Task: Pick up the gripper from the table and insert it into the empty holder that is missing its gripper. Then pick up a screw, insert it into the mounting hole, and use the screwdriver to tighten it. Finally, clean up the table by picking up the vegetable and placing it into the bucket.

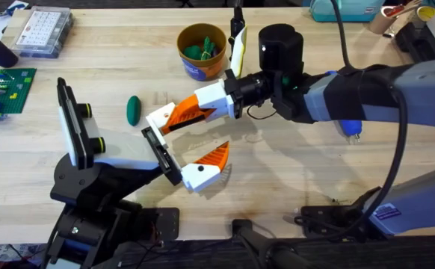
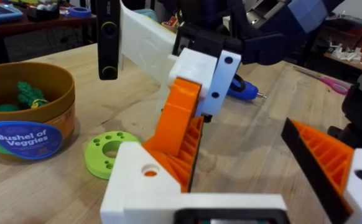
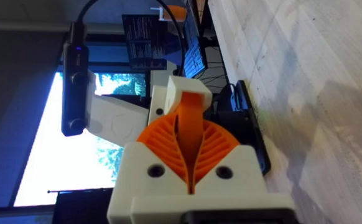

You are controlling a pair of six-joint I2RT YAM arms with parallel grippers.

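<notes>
My right gripper (image 1: pixel 202 110) (image 3: pixel 190 155) is shut on the orange finger of the loose white-and-orange gripper (image 1: pixel 164 119) (image 2: pixel 153 177). It holds that piece at the upper end of the left arm's black holder rail (image 1: pixel 160 152). A round hole (image 2: pixel 150 169) shows in the piece's white base. My left gripper (image 1: pixel 191 142) (image 2: pixel 249 168) stands open, its other finger (image 1: pixel 206 168) (image 2: pixel 330 162) far apart. The dark green vegetable (image 1: pixel 133 109) lies on the table (image 1: pixel 292 172) left of the grippers. Behind stands the bucket (image 1: pixel 201 51) (image 2: pixel 28 118) with green toys inside. The blue screwdriver (image 1: pixel 352 128) (image 2: pixel 243 90) lies under the right arm. No screw is in view.
A lime-green ring with holes (image 2: pixel 109 152) lies by the bucket. A tall black cylinder (image 1: pixel 280 41) is part of the right arm's wrist. A clear parts box (image 1: pixel 42 31) and a green studded baseplate (image 1: pixel 4 88) sit at the far left.
</notes>
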